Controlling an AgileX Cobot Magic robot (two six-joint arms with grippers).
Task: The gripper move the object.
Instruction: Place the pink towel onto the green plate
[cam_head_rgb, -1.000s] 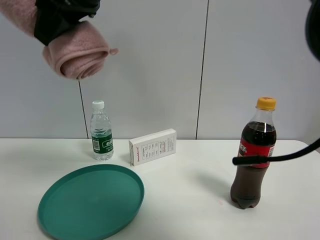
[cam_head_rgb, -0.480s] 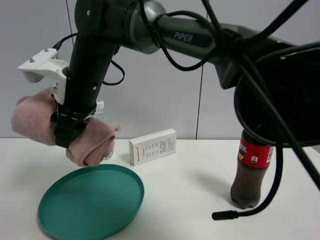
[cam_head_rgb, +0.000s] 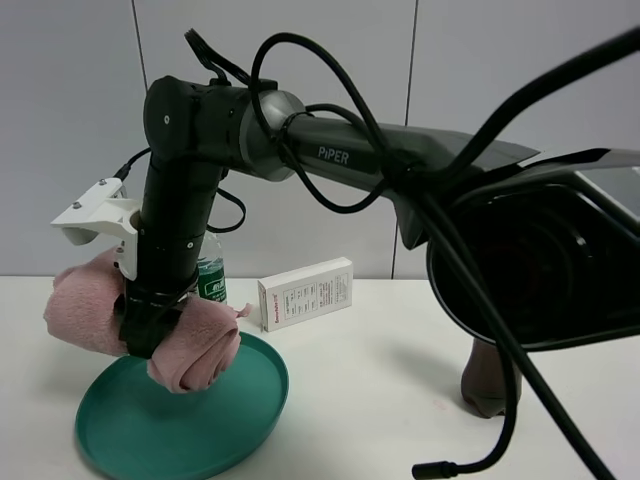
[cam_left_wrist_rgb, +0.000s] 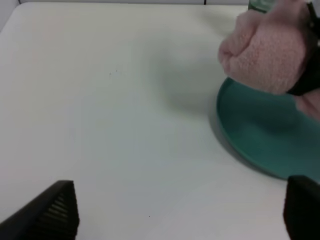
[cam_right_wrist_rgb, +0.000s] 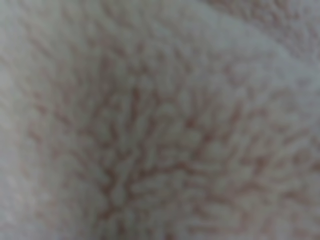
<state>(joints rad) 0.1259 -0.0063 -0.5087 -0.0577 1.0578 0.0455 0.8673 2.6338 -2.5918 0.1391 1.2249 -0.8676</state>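
The right fingers clamp around the middle of the pink rolled towel, which sits at lower left of the high view, over the green plate; whether it touches the plate cannot be told. The left fingers stand wide apart above the counter, holding nothing. A white box stands behind the plate.

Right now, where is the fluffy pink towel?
In the high view the pink towel is on the left. The right gripper holds it low over the far side of the green plate, just in front of the small water bottle.
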